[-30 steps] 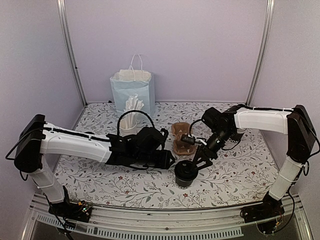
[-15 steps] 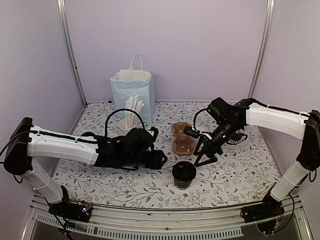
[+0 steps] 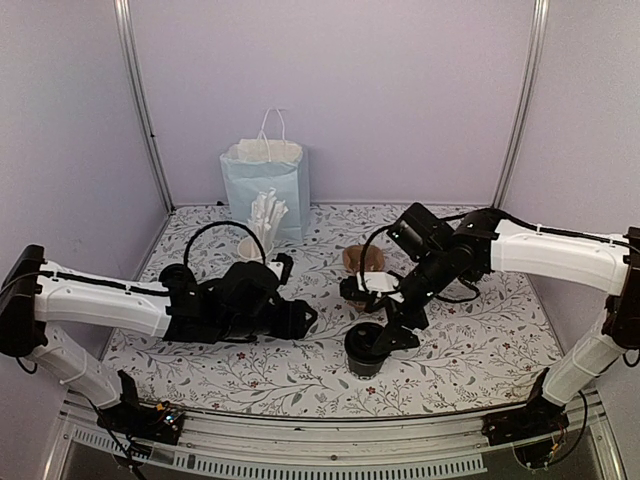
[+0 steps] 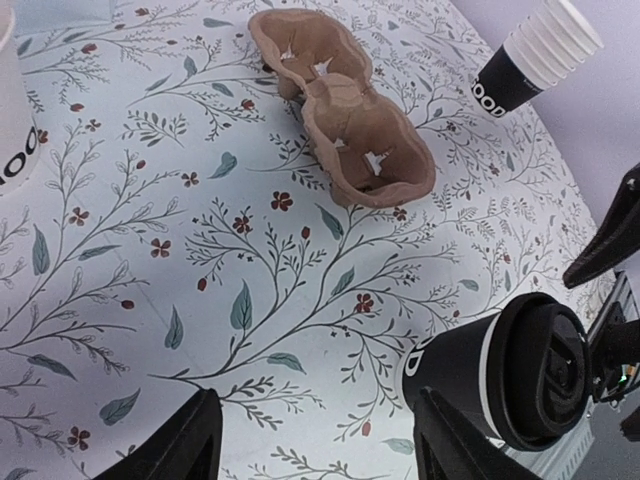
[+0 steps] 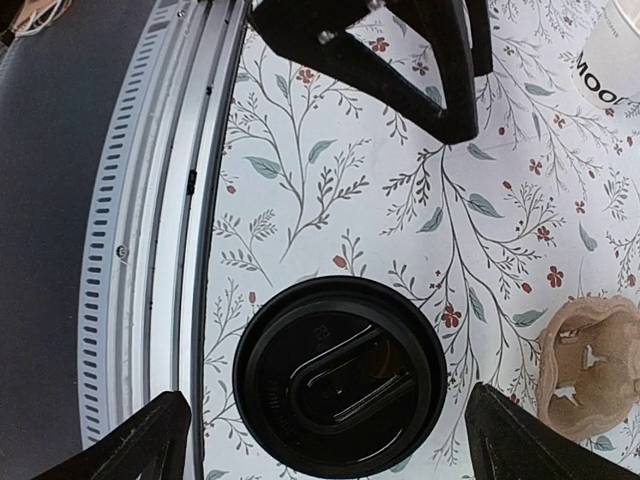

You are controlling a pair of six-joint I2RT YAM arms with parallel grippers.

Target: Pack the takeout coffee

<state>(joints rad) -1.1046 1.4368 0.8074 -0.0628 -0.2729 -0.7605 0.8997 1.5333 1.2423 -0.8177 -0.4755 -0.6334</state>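
Observation:
A black paper cup with a black lid (image 3: 366, 350) (image 5: 340, 375) stands upright near the table's front edge. My right gripper (image 3: 383, 338) (image 5: 340, 445) hangs over it, open, one finger on each side of the lid and apart from it. The brown two-hole carrier (image 4: 345, 110) (image 3: 361, 260) (image 5: 590, 370) lies empty behind the cup, partly hidden by the right arm in the top view. My left gripper (image 3: 303, 319) (image 4: 315, 450) is open and empty, with the lidded cup (image 4: 510, 370) just outside its right finger. A stack of black cups (image 4: 530, 60) stands beyond the carrier.
The pale blue paper bag (image 3: 265, 185) stands at the back left, with a white cup of straws (image 3: 258, 235) in front of it. The metal front rail (image 5: 150, 200) runs close to the lidded cup. The left gripper's fingers (image 5: 400, 50) lie across from the cup.
The left gripper has opened and drawn back leftwards from the lidded cup. The right gripper has swung from beside the carrier to over the cup and opened wider.

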